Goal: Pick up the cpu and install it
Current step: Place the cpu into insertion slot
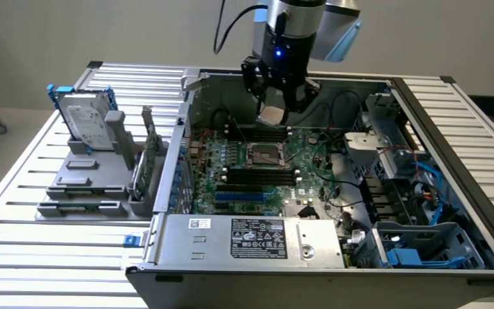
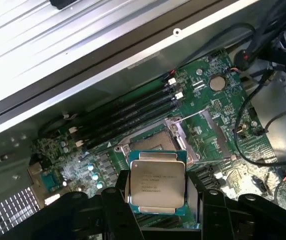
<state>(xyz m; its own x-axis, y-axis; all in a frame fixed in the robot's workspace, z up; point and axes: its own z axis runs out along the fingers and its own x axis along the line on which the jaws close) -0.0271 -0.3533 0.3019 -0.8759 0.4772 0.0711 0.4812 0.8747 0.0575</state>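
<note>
Exterior cam looks down on the whole case (image 1: 316,283), arm (image 1: 294,26) at 12 o'clock; close-up wrist cam shares the socket (image 1: 264,154).

**cpu (image 2: 157,184) held over the board**

Small flat square chip. Pale silvery metal lid with fine print, a thin green edge showing around it. Gripped on two opposite sides by the pincer (image 2: 158,200), lid towards the wrist camera. Hangs clear above the board (image 2: 208,115), near the socket (image 2: 153,144).
</note>
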